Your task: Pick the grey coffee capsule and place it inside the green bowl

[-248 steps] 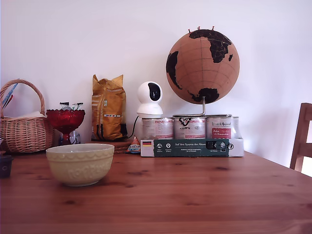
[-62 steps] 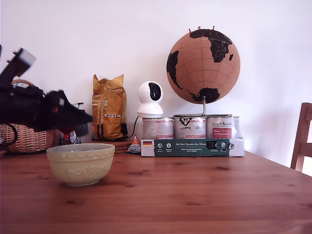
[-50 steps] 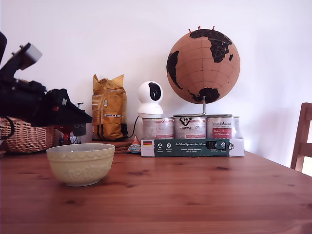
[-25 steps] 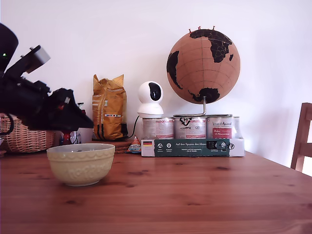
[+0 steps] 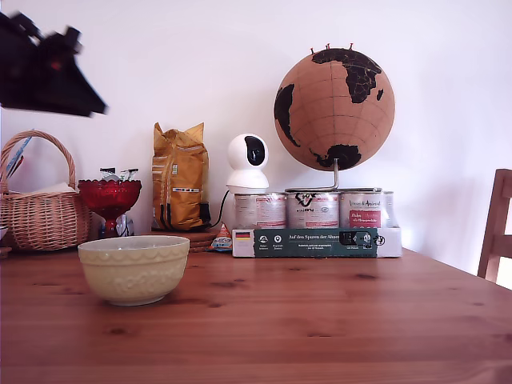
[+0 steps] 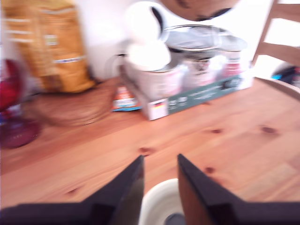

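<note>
Pale green bowl (image 5: 134,270) on wooden counter (image 5: 320,320), near its left edge in the exterior view; grey coffee capsule (image 6: 174,219) lies inside. Claw (image 6: 160,169) released, empty, raised above the bowl. Red goblet dish (image 5: 109,198) behind.

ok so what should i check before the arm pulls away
1. grey coffee capsule inside green bowl: ok, the wrist view shows a dark shape on the bowl's floor.
2. pincer open and empty: ok.
3. pincer clear of the bowl's rim: ok, high above it in the exterior view.
4. bowl upright on the table: ok.
5. capsule upright or tipped: cannot tell, cropped and blurred.
</note>
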### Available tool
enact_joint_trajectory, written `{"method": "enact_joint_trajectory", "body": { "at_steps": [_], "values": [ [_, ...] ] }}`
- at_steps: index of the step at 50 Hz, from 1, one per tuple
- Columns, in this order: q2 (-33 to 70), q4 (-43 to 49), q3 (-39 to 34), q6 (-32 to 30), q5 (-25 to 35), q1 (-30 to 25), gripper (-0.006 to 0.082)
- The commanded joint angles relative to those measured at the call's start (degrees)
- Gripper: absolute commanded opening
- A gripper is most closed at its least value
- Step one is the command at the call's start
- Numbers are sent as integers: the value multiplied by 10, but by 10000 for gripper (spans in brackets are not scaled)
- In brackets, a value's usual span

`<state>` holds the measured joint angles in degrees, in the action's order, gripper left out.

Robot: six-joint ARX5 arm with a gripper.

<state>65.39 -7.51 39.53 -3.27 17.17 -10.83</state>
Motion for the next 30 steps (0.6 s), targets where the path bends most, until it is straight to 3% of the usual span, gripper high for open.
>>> {"method": "enact_joint_trajectory", "body": {
  "at_steps": [1,11,30],
  "values": [
    [-23,31,-1,3,-26,8,-18],
    [-105,119,-1,-2,-73,27,-17],
    [-273,200,-37,-1,-85,106,-17]
  ]
}}
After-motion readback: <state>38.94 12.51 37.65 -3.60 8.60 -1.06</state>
